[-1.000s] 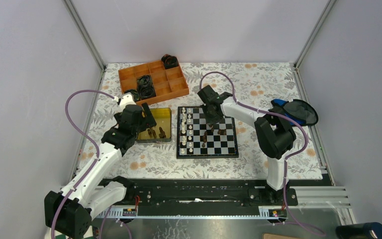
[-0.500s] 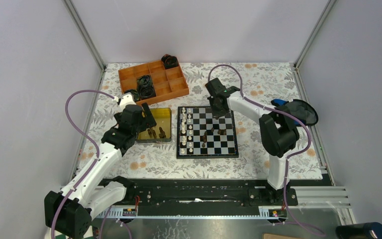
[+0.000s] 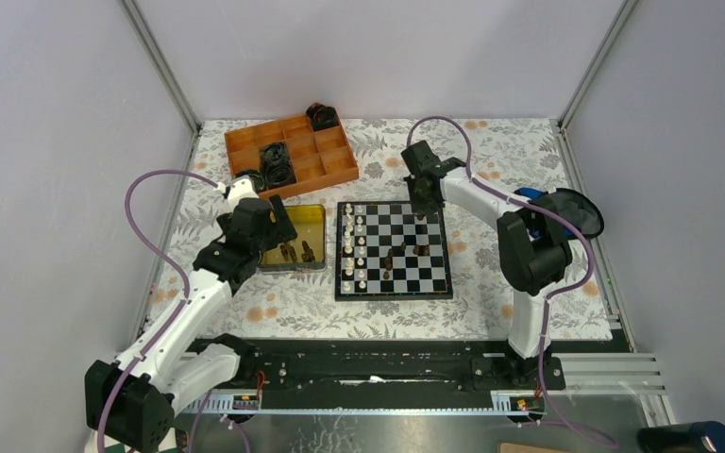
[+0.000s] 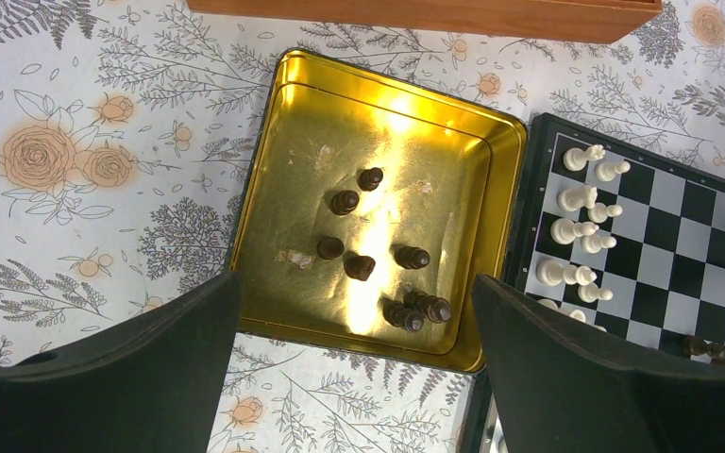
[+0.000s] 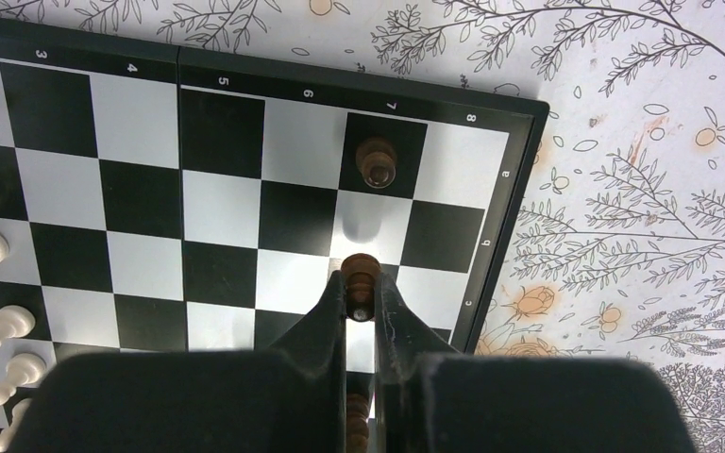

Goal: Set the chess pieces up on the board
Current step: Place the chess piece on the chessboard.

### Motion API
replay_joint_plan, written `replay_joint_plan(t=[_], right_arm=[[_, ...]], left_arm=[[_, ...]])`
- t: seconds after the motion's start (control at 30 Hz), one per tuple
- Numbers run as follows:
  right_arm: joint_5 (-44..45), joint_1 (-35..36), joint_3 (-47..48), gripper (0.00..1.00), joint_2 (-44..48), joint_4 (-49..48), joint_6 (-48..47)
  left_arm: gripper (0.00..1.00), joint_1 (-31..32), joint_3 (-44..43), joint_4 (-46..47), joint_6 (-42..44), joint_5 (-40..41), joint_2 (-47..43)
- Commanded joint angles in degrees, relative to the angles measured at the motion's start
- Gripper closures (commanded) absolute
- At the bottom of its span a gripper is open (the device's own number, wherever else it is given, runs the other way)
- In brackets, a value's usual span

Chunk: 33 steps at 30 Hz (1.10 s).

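The board (image 3: 439, 283) lies mid-table, with white pieces (image 3: 351, 247) in two columns on its left side and a few dark pieces (image 3: 419, 249) toward its right. My right gripper (image 5: 361, 293) is shut on a dark brown piece (image 5: 362, 274) and holds it over the board's far right corner (image 3: 422, 200). Another dark piece (image 5: 376, 162) stands on a black square near that corner. My left gripper (image 4: 354, 368) is open and empty above the near edge of a gold tin (image 4: 307, 104) that holds several dark pieces (image 4: 359, 267).
An orange compartment tray (image 3: 335, 170) with black coiled objects (image 3: 275, 160) stands at the back left. A blue and black object (image 3: 566, 209) lies at the right. The floral cloth (image 3: 500, 160) covers the table.
My right gripper has moved from the board's middle toward its far right corner, carrying the dark piece. The left arm has not moved.
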State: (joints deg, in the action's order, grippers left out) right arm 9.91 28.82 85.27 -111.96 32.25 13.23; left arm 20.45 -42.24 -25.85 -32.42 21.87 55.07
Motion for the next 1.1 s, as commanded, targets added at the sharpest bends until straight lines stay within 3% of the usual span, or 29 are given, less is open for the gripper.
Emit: replay_joint_plan(t=[0.0,0.63,1.07], right_arm=[[0.1,-0.6,2.8,1.00,-0.8,-1.1,-0.9],[-1.4,-1.8,4.1,1.00,-4.0,-1.5,-1.6],[-2.0,-1.9,4.5,0.63,-4.0,-1.3,-1.9]], left_arm=[[0.01,-0.5,0.8,0.6,0.3,0.9,0.3],[0.01,-0.5,1.0,0.5,0.0,1.0,0.7],[0.01,-0.5,1.2,0.5,-0.4,0.8,0.5]])
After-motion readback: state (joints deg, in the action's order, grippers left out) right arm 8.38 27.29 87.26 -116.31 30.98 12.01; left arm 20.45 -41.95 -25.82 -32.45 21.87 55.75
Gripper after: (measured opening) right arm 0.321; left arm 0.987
